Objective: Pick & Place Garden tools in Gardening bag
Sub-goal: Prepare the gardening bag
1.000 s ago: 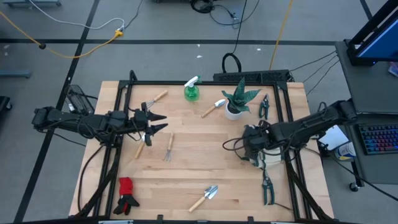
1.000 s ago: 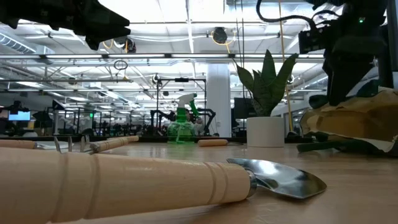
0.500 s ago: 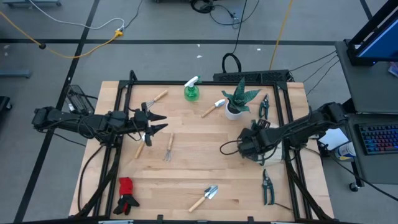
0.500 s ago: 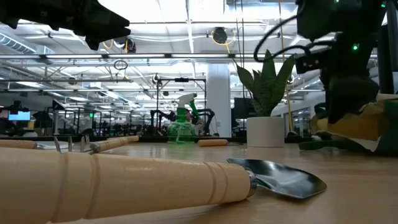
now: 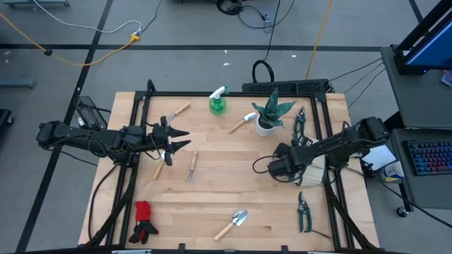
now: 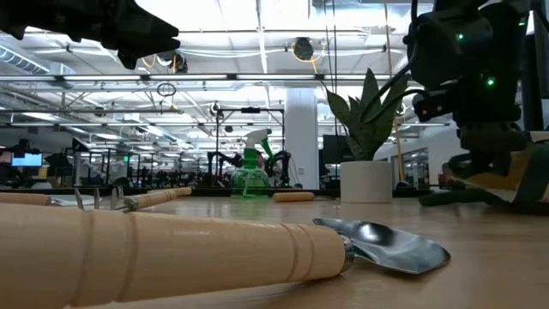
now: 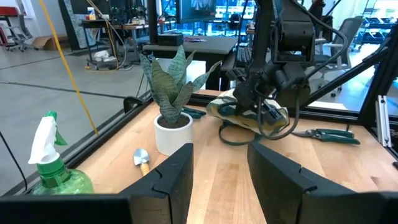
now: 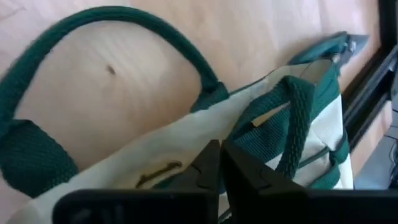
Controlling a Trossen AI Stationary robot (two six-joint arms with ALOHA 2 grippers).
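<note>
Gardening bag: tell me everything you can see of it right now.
The gardening bag is soft cream fabric with dark green trim and woven green loop handles. It lies slumped on the wooden table near its right edge, one handle looped flat on the wood. The right gripper is shut on its rim.

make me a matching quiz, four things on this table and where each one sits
Things:
1. spray bottle
2. gloves
3. bag
4. plant

Places:
A. near left corner of the table
B. under the right gripper, which is shut on its rim
C. far edge, left of the plant
D. far side, right of a small trowel

Pairs: 1-C, 2-A, 3-B, 4-D
</note>
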